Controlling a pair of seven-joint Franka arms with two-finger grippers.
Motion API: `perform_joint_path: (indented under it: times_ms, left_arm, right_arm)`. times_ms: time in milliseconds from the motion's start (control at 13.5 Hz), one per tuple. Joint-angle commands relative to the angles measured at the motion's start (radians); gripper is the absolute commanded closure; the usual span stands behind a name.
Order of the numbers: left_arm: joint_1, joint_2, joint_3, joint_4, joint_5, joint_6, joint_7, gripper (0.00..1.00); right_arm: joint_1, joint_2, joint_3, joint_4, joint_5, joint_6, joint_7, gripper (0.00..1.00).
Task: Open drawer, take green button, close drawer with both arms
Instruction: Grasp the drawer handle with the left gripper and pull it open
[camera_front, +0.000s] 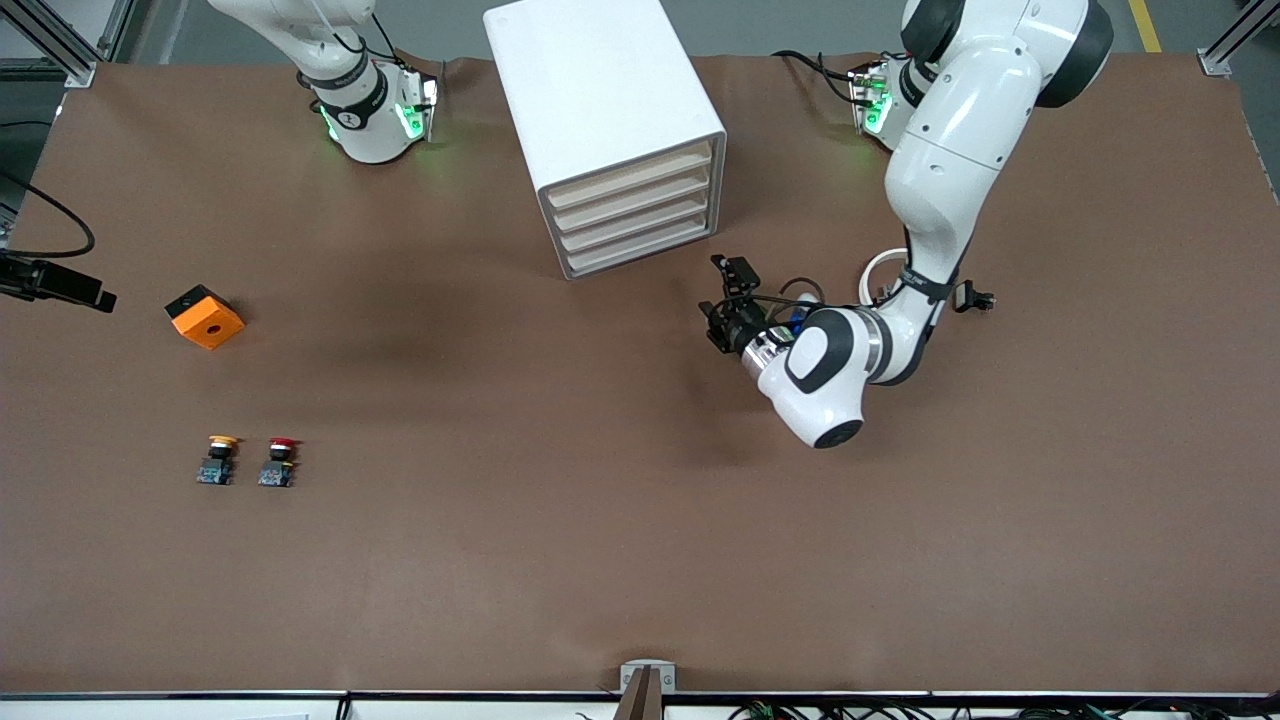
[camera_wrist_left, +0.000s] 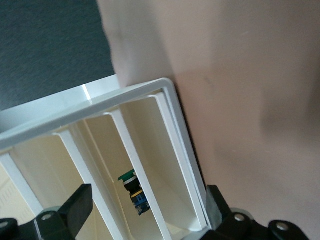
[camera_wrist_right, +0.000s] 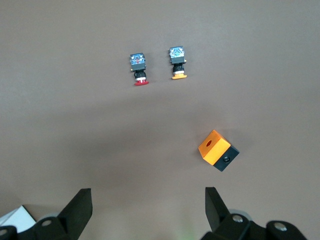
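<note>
Left tool (camera_front: 722, 300) spread wide before the cabinet (camera_front: 610, 130), drawers all closed; green button (camera_wrist_left: 134, 189) inside a drawer (camera_wrist_left: 145, 165); right tool (camera_wrist_right: 148, 207) released, waiting over the worktop (camera_front: 600, 500); risk: fingers slip off flush front.

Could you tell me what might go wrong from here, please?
The left pincer, open, is at the cabinet front, where four like drawers stack closely; it may catch the wrong one, not the drawer holding the green button. The right pincer waits open above the table, so the unbraced cabinet may slide.
</note>
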Motion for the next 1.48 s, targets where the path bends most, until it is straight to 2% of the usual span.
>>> perform_joint_path:
  times_ms: [0,148,221,369,591,886,960,1107,1181,1403]
  left_arm:
    - [-0.06,0.033,0.003,0.026,-0.031,-0.052,-0.082,0.0]
    - [-0.09,0.057,0.003,0.02,-0.031,-0.08,-0.116,0.22]
    - [-0.1,0.071,0.003,0.019,-0.03,-0.089,-0.119,0.26]
    - [-0.113,0.083,0.001,0.016,-0.031,-0.1,-0.12,0.32]
    - [-0.152,0.106,0.0,0.007,-0.031,-0.177,-0.118,0.34]
    - [-0.195,0.112,0.001,-0.015,-0.03,-0.212,-0.106,0.53]
    - [-0.198,0.12,0.001,-0.012,-0.028,-0.212,-0.106,0.64]
    - [-0.201,0.125,0.0,-0.013,-0.03,-0.212,-0.107,0.93]
    - [-0.204,0.125,0.0,-0.01,-0.033,-0.211,-0.107,1.0]
    - [-0.189,0.126,0.006,-0.006,-0.033,-0.201,-0.096,1.0]
  right_arm:
    - [0.013,0.004,0.008,0.014,0.033,-0.012,0.081,0.0]
    - [0.018,0.002,0.01,0.012,0.055,-0.012,0.123,0.0]
    - [0.028,0.002,0.008,0.014,0.055,-0.01,0.14,0.0]
    - [0.053,0.002,0.01,0.015,0.059,-0.009,0.19,0.0]
    - [0.109,-0.001,0.01,0.017,0.072,-0.013,0.305,0.0]
    - [0.177,0.001,0.01,0.017,0.076,0.005,0.423,0.0]
    - [0.203,0.001,0.01,0.015,0.075,0.016,0.459,0.0]
    - [0.257,0.002,0.01,0.011,0.075,0.043,0.561,0.0]
    - [0.284,0.005,0.01,0.011,0.076,0.056,0.613,0.0]
    - [0.376,0.018,0.01,-0.009,0.076,0.103,0.735,0.0]
